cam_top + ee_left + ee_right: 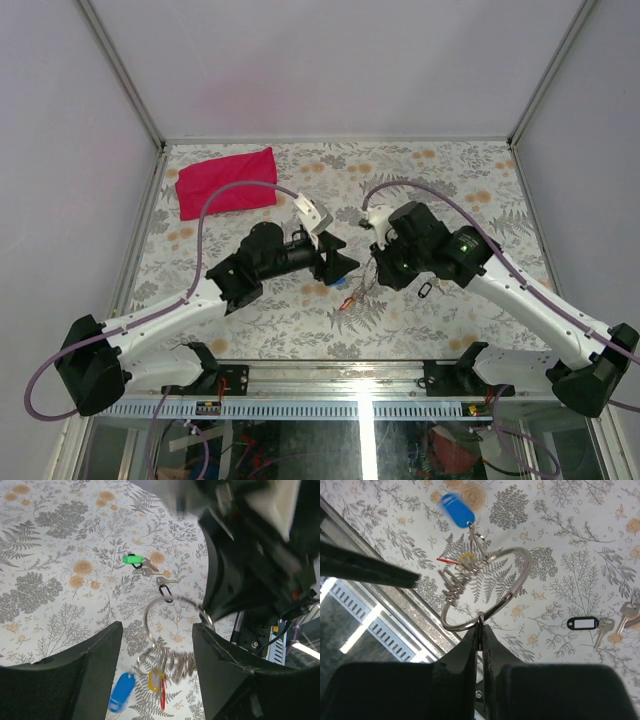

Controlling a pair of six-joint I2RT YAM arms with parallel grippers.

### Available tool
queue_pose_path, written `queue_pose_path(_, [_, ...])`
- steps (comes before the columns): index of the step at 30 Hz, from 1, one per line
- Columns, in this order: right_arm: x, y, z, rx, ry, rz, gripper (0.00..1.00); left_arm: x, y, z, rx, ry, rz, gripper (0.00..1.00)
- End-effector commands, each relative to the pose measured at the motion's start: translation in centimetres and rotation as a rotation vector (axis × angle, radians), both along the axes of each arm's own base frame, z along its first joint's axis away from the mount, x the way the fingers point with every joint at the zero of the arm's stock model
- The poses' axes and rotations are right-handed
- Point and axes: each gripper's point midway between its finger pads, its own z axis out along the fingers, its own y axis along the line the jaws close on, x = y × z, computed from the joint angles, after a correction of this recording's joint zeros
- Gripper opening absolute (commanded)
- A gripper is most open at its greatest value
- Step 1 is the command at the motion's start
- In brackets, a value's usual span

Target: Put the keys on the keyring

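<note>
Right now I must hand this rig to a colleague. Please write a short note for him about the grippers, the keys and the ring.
Left gripper: open, holding nothing, close to the ring.
Right gripper: shut on the keyring, holding it above the table.
Done: the keys with the blue tag, the yellow tag and the red tag hang on the ring.
Left: the green-tagged key and the two black-tagged keys lie on the table, not on the ring. Each must be picked up and threaded on.

Pink-red cloth (226, 182), perhaps folded, on fern-patterned table cover (450, 170).
</note>
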Motion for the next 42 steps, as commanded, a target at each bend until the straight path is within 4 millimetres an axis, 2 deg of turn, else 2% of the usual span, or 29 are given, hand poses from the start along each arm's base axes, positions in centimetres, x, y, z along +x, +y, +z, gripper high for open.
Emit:
queue_pose_path(1, [0.8, 0.4, 2.3, 0.136, 0.079, -0.049, 0.0, 0.0, -0.4, 1.6, -0.119, -0.107, -0.013, 0.6])
queue_pose_path(7, [1.0, -0.1, 1.9, 0.169, 0.172, -0.08, 0.0, 0.2, -1.3, 1.2, -0.087, -0.218, 0.013, 0.6])
queue_pose_path(13, [1.2, -0.9, 2.0, 0.158, 0.19, -0.121, 0.0, -1.5, -3.4, 0.8, -0.051, -0.322, -0.025, 0.62])
queue_pose_path(19, [1.0, -1.0, 2.7, 0.166, 0.191, -0.12, 0.0, -2.5, -4.0, -0.1, -0.066, -0.371, -0.033, 0.62])
queue_pose_path(24, [0.3, -0.7, 3.0, 0.184, 0.217, -0.097, 0.0, -1.9, -4.4, -1.5, -0.024, -0.421, 0.009, 0.62])
queue_pose_path(33, [-0.6, -1.0, 3.0, 0.172, 0.242, -0.074, 0.0, 0.8, -4.3, -1.7, 0.026, -0.53, 0.149, 0.57])
queue_pose_path(42, [-1.2, -1.0, 3.0, 0.163, 0.278, -0.047, 0.0, 0.5, -5.4, -1.0, 0.006, -0.58, 0.127, 0.56])
